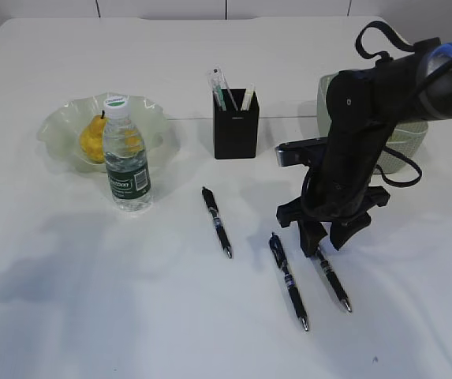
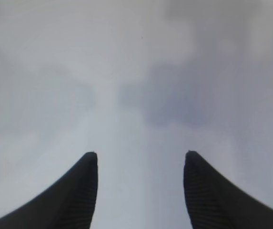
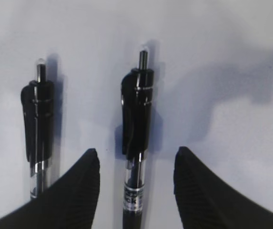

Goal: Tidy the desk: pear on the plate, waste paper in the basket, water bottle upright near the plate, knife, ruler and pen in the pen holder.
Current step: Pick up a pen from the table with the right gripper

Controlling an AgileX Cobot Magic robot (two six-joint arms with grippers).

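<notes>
Yellow pear (image 1: 92,140) lying in pale green wavy-rimmed glass plate (image 1: 54,125) at far left: done. Clear plastic water bottle with white cap and green label (image 1: 125,155) upright, just in front of plate: done. Black square pen holder (image 1: 236,124) at far centre, already containing several items, type not distinguishable. Pale green waste basket (image 1: 403,146) at far right, largely hidden behind arm; contents not visible, no loose paper seen on white table (image 1: 68,316). Outstanding: three black retractable pens on table, namely left pen (image 1: 217,222), middle pen (image 1: 289,280) and right pen (image 1: 333,278). Right gripper (image 3: 136,160) lowered over right pen, jaws parted moderately and straddling barrel, not yet closed on it; middle pen just outside one finger. Left gripper (image 2: 140,160) parted likewise, empty, over bare table. Judged well advanced; pens remaining.
</notes>
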